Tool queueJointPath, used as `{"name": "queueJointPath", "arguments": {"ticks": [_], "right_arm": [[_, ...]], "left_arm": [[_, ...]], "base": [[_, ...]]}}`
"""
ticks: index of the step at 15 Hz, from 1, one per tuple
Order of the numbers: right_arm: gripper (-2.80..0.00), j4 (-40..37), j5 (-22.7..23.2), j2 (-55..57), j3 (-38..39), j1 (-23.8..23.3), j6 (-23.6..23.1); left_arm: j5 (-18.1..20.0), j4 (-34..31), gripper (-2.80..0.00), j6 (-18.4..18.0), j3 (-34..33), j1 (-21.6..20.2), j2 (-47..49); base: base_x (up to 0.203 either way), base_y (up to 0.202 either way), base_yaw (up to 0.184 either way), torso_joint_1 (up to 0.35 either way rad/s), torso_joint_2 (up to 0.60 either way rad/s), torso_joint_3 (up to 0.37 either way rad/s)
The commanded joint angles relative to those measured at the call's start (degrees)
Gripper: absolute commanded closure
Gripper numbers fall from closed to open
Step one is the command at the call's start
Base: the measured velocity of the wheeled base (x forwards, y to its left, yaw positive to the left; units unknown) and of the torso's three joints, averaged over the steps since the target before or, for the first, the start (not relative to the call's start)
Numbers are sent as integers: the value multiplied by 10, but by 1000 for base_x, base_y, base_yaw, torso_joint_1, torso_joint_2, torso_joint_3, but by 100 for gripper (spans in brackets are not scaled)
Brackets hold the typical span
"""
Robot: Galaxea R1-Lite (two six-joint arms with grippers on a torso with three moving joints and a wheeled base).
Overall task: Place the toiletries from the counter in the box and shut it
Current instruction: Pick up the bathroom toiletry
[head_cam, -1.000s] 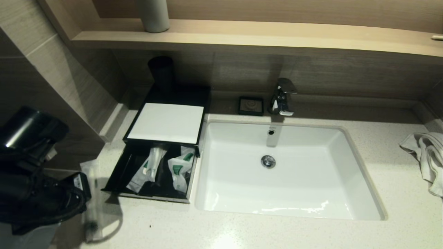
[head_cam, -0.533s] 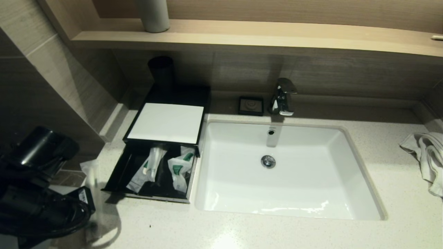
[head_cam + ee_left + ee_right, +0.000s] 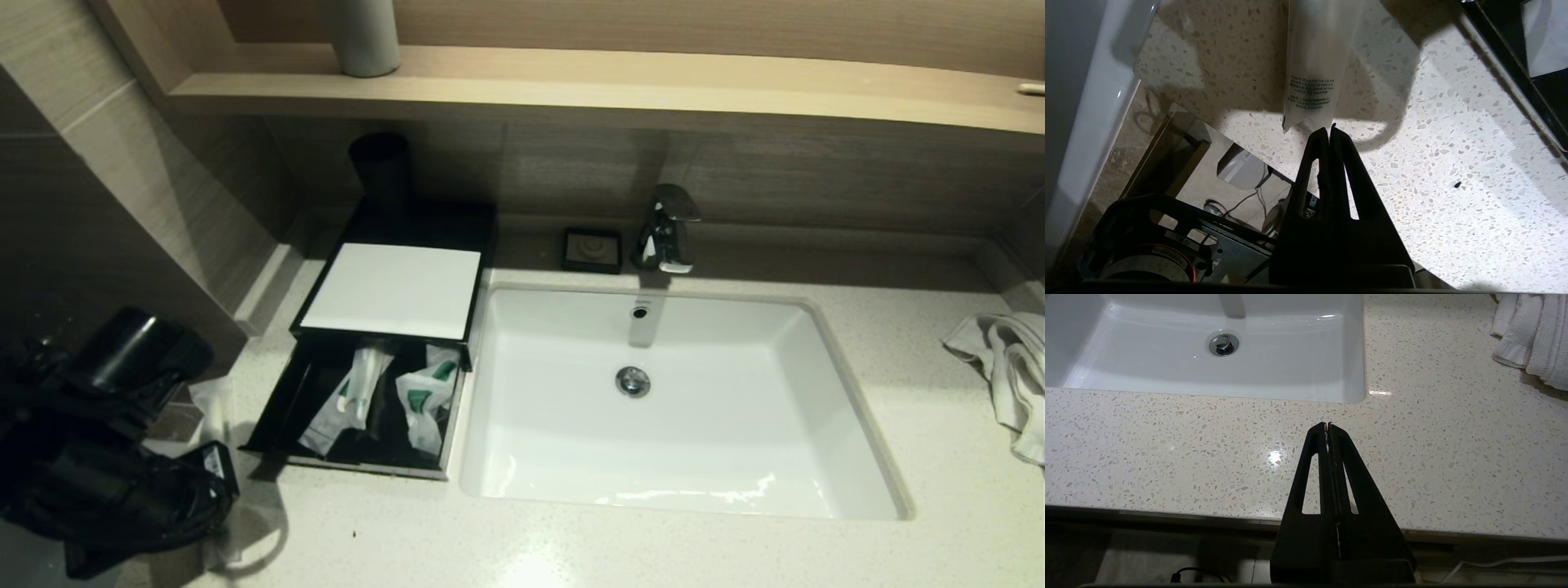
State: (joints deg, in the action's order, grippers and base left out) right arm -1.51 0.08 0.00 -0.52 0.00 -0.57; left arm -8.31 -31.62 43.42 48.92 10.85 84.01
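The left gripper point(image 3: 1329, 130) hangs over the front left corner of the pale speckled stone worktop point(image 3: 1433, 171), its two black fingers pressed together with nothing between them. Their tips sit just beside the near end of a long, thin translucent white plastic sachet point(image 3: 1314, 69), which lies flat on the worktop with small printed text near that end. It looks light, soft and slick, likely to slide or buckle if pushed, so the gripper would need to spread its fingers and pinch it across the narrow width, probably near the sealed end or middle, where the film is flat. Lying flush on stone, it may be hard to get a finger under.

Beyond it stands the low black rectangular box with a white top panel point(image 3: 396, 287), its front drawer point(image 3: 286, 408) pulled out and already holding several short green-labelled sachets point(image 3: 424, 396).

The right gripper point(image 3: 1327, 425), also closed and empty, is parked above the worktop's front edge before the white sink basin point(image 3: 1290, 367).
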Motion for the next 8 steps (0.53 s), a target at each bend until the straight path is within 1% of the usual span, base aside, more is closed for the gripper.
{"name": "queueJointPath", "arguments": {"ticks": [1,4,8], "right_arm": [[0,0,0,0,0,0,0],[0,0,0,0,0,0,0],[0,-1,0,0,0,0,0]], "left_arm": [[0,11,0,-8,-8,-10,12],[2,39,0,-32,-21,-32,19],[6,40,0,-37,-21,-36,15]], "base": [[0,0,0,0,0,0],[0,0,0,0,0,0],[0,0,0,0,0,0]]}}
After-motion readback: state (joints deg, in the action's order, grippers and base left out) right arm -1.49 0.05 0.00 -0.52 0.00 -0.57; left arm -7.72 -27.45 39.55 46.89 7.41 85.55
